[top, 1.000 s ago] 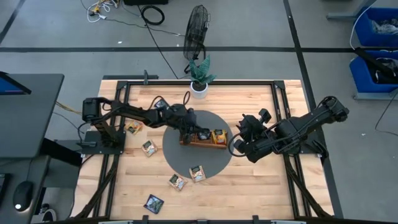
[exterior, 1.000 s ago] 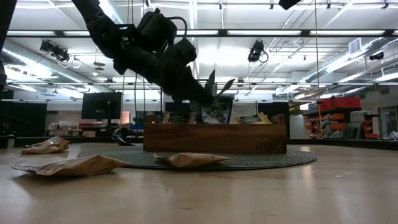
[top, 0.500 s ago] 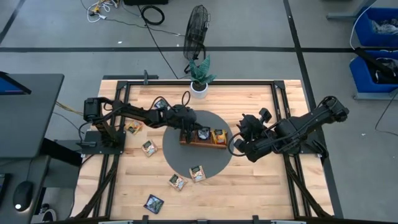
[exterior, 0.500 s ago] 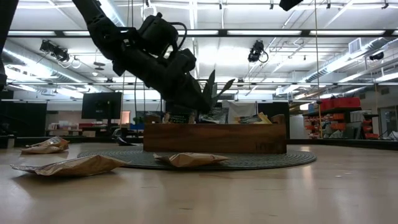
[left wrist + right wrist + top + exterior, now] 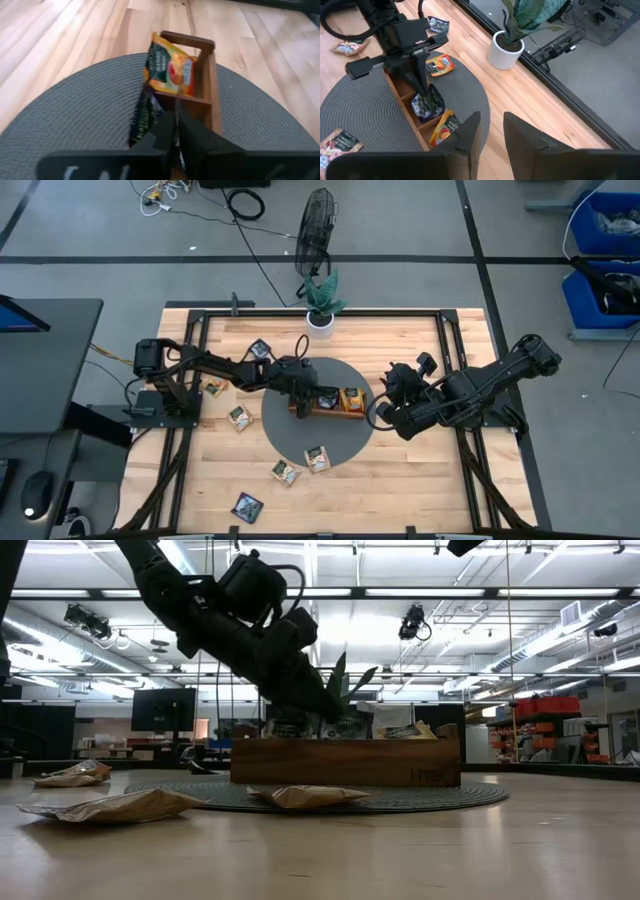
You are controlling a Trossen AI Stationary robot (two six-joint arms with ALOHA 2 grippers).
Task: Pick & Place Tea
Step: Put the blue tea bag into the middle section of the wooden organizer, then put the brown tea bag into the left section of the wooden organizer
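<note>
A brown wooden tray (image 5: 345,412) sits on a round grey mat (image 5: 300,442) at the table's middle. My left gripper (image 5: 303,404) reaches over the tray's left part, slanting down, shut on a dark tea sachet (image 5: 427,102). An orange sachet (image 5: 170,70) stands on edge in the compartment beyond it. My right gripper (image 5: 378,412) hovers open above the mat's right edge, with nothing between its fingers. Several more sachets (image 5: 238,417) lie flat on the table and mat. My left gripper pinches the dark sachet's upper edge (image 5: 423,94) between its two fingers. The fingers (image 5: 165,131) come slanting down from the table's left. The sachet stands tilted below them, its lower part down in a tray compartment (image 5: 420,117).
A potted plant (image 5: 320,305) stands at the far edge. Loose sachets lie left of the mat (image 5: 212,387), near the far left (image 5: 260,348), on the mat's near rim (image 5: 318,458) and toward the near edge (image 5: 247,505). One orange sachet (image 5: 440,65) lies on the mat beyond the tray.
My left gripper has sunk a little over the tray with the dark sachet, which now stands lower in its compartment. The left arm has hardly moved sideways.
</note>
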